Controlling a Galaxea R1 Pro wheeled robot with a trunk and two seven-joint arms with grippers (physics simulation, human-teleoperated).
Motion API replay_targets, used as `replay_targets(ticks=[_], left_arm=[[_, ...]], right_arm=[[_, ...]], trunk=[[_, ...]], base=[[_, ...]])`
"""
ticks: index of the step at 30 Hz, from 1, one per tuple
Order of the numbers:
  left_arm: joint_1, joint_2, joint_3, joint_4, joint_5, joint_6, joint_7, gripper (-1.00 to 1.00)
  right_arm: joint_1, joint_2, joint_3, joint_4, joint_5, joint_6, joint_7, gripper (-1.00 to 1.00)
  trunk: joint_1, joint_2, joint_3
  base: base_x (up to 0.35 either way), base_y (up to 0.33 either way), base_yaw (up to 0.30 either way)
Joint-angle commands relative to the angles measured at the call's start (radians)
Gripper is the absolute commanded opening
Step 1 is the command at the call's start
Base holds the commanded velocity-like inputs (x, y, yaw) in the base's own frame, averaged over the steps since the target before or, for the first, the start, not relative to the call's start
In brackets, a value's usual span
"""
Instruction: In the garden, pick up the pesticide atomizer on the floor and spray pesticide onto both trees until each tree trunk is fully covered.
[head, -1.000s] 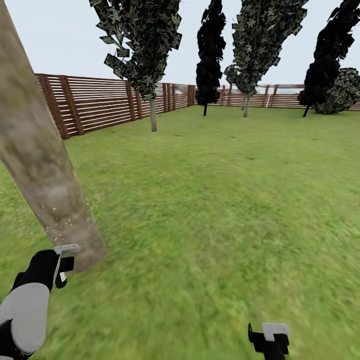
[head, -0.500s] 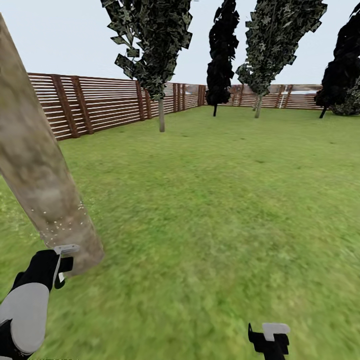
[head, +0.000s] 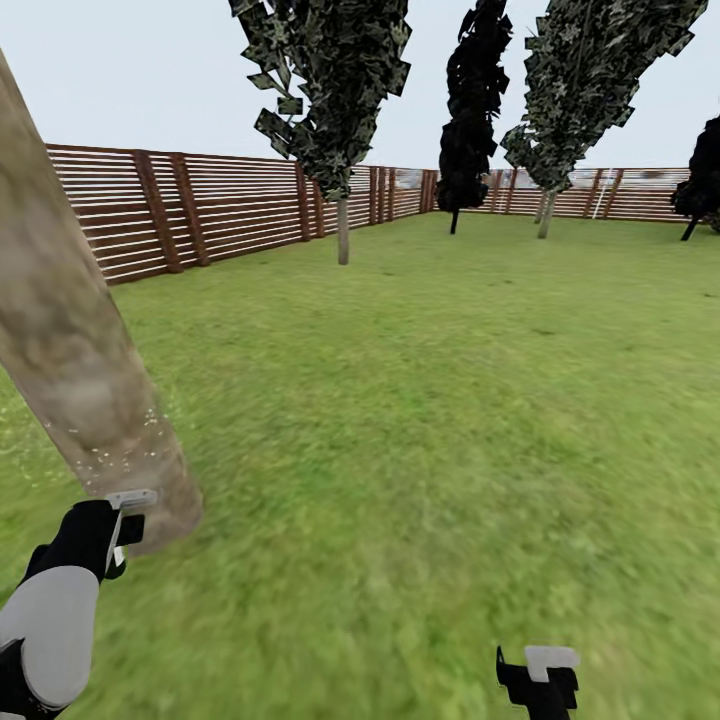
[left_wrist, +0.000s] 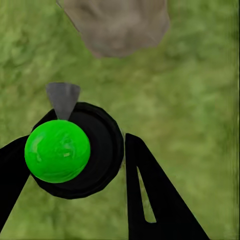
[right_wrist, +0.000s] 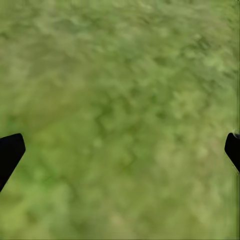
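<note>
A thick, mottled grey-beige tree trunk (head: 70, 340) leans across the left of the head view, with pale specks near its base. My left gripper (head: 118, 530) hangs just in front of that base, shut on the pesticide atomizer (left_wrist: 57, 150). The atomizer has a black body and a bright green round cap, and its grey nozzle (left_wrist: 63, 99) points at the foot of the tree trunk (left_wrist: 117, 25). A second tree (head: 343, 228) with dark foliage stands farther back by the fence. My right gripper (right_wrist: 120, 150) is open over the grass floor (head: 430, 430).
A reddish-brown slat fence (head: 220, 205) runs along the left and back of the lawn. At least three more trees (head: 545, 215) stand near the far fence. Open grass stretches ahead and to the right.
The head camera has turned left, so the fence and far trees have slid rightward in the picture. Both arms hold the same pose, and the atomizer stays in the left gripper.
</note>
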Motion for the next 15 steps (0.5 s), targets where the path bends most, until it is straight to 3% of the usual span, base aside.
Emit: replay_targets(ticks=[1,4,15], left_arm=[[0.0,0.0,-0.001,0.0,0.0,0.0,0.0,-1.0],[0.0,0.001,0.0,0.0,-0.003,0.0,0.0,-1.0],[0.001,0.004,-0.001,0.007,-0.004,0.0,0.035,-1.0]], right_arm=[[0.0,0.0,0.0,0.0,0.0,0.0,0.0,1.0],[0.0,0.001,0.0,0.0,0.0,-0.001,0.0,1.0],[0.0,0.001,0.0,0.0,0.0,-0.001,0.0,1.0]], trunk=[[0.0,0.0,0.0],[0.0,0.0,0.0],[0.0,0.0,0.0]], base=[[0.237,-0.223,0.0],[0.23,-0.231,0.06],[0.214,-0.235,0.269]])
